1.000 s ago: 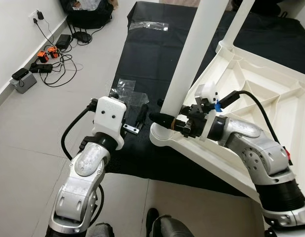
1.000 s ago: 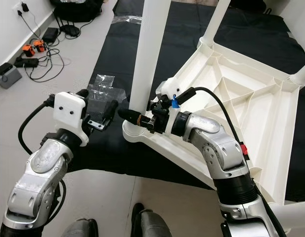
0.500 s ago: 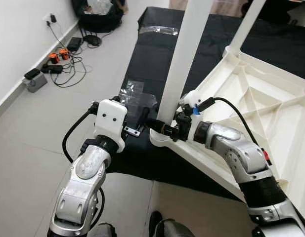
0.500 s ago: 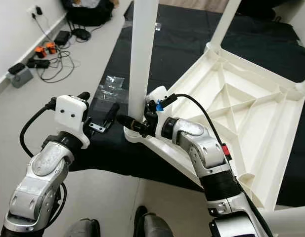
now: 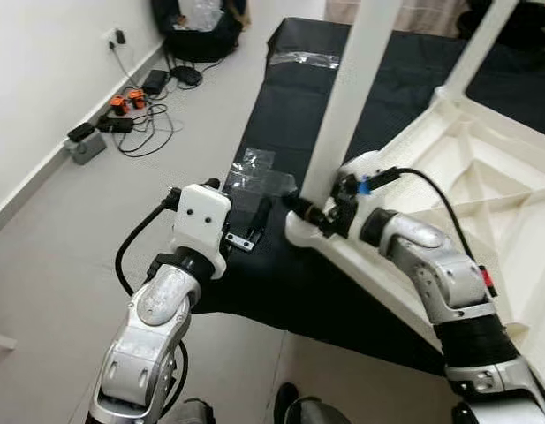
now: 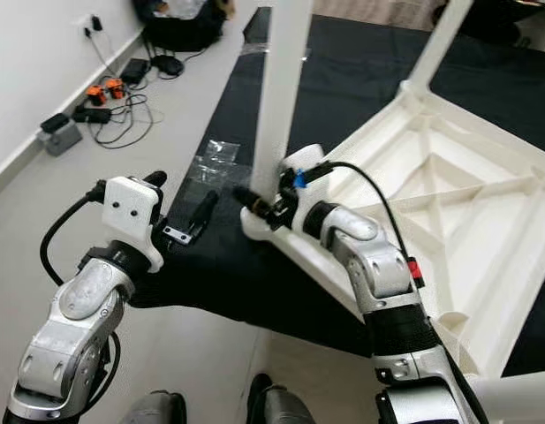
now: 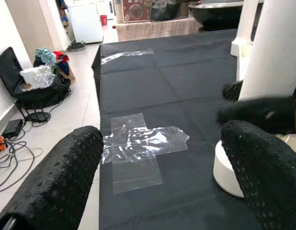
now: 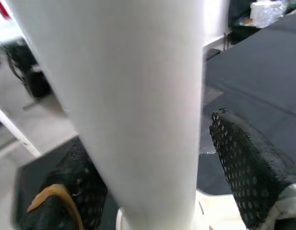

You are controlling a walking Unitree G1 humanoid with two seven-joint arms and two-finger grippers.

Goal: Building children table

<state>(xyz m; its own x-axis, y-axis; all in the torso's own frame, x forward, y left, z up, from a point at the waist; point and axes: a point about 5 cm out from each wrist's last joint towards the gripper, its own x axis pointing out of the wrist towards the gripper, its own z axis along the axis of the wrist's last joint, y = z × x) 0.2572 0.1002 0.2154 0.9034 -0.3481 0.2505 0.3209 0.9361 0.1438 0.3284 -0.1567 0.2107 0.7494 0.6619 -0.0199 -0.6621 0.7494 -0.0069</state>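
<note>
White plastic table top [image 5: 484, 203] lies upside down on black mat [image 5: 281, 106], ribbed underside up, near corner overhanging mat's front edge area. White round table leg [image 5: 351, 97] stands upright in corner socket [image 5: 300, 231] nearest mat's left-front, slight tilt. 2nd leg [image 5: 480, 44] upright at far corner, partly cut off by frame. Surface glossy, no visible damage. Socket base rounded, sits on mat.

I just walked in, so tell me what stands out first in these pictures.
A white children's table lies upside down on a black mat, one white leg standing up from its near corner. The right gripper reaches around that leg's base; the left gripper hovers open beside it.
</note>
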